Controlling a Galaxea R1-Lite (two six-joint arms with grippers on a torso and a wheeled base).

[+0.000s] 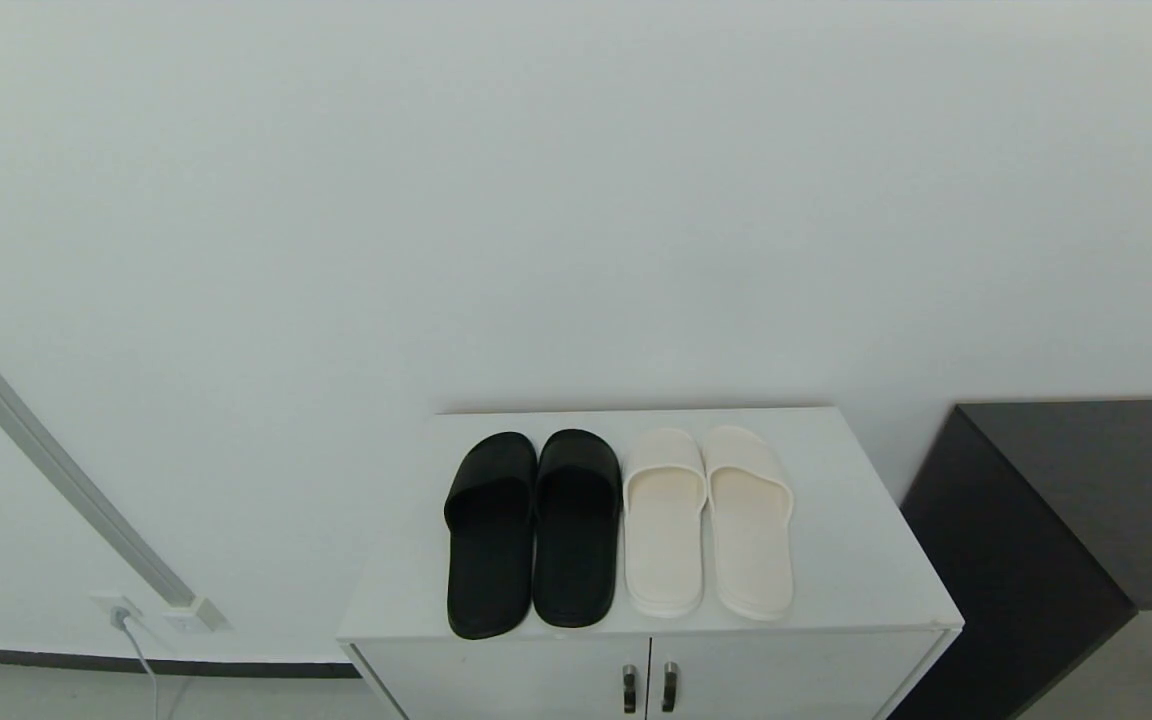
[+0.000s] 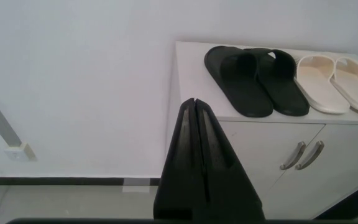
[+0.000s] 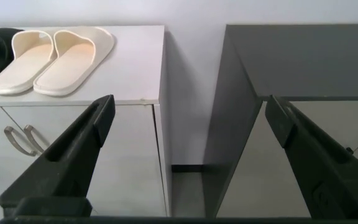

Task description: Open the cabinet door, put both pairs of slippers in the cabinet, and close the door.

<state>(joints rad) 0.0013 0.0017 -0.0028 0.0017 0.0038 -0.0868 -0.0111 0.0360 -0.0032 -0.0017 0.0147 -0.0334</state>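
In the head view, the black slippers point(image 1: 534, 530) and white slippers point(image 1: 708, 520) lie side by side on top of the cabinet point(image 1: 866, 570), toes toward the wall point(image 1: 576, 200). Below them both doors are closed, and the two handles point(image 1: 648, 687) sit together at the middle. In the left wrist view, the left claw point(image 2: 195, 106) hangs near the cabinet's left front corner, fingers pressed together on nothing. In the right wrist view, the right claw point(image 3: 190, 106) is empty, fingers wide apart, facing the gap between the cabinet and a dark unit point(image 3: 303, 56) beside it. As I judge it, nothing is done yet: opening the door, stowing both pairs and closing all remain.
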